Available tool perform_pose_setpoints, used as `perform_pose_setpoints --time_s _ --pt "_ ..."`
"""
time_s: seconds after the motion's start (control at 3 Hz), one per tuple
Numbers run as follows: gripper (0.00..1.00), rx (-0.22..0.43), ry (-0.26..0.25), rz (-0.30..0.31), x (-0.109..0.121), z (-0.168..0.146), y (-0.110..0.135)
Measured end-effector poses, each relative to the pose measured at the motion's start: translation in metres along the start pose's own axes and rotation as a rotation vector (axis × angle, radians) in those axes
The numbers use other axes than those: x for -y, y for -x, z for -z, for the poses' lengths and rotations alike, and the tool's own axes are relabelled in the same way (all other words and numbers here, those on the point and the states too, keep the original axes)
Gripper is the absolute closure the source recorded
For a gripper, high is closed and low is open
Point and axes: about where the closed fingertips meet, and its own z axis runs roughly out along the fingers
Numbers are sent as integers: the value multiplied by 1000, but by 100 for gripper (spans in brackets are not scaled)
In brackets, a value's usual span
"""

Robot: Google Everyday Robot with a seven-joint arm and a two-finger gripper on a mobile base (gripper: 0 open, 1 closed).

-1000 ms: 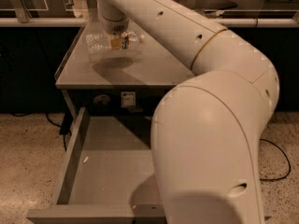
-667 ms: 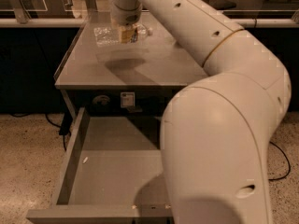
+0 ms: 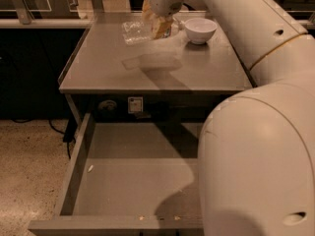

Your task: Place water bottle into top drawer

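The water bottle (image 3: pixel 134 32), clear and crinkly, lies sideways in my gripper (image 3: pixel 158 27) above the back of the grey tabletop (image 3: pixel 98 68). The gripper is shut on the bottle's right part, so the label is mostly hidden. The bottle's shadow falls on the tabletop just below it. The top drawer (image 3: pixel 133 181) is pulled out under the table's front edge. It is a wide, shallow grey drawer with nothing large in it, well in front of and below the gripper.
A white bowl (image 3: pixel 200 29) stands on the table just right of the gripper. My big white arm (image 3: pixel 256 132) covers the right side of the view and the drawer's right part. A speckled floor lies to the left, and rails stand behind the table.
The gripper with the bottle has shifted right and up. The white bowl has come into sight beside it.
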Motion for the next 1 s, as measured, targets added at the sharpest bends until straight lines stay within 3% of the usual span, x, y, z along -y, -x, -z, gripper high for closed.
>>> perform_pose_setpoints --time_s 0.33,0.67,1.0 --pt "100 24 20 27 -19 22 -14" --pt "100 33 53 56 -52 69 -28" --pt "100 33 53 56 -52 69 -28"
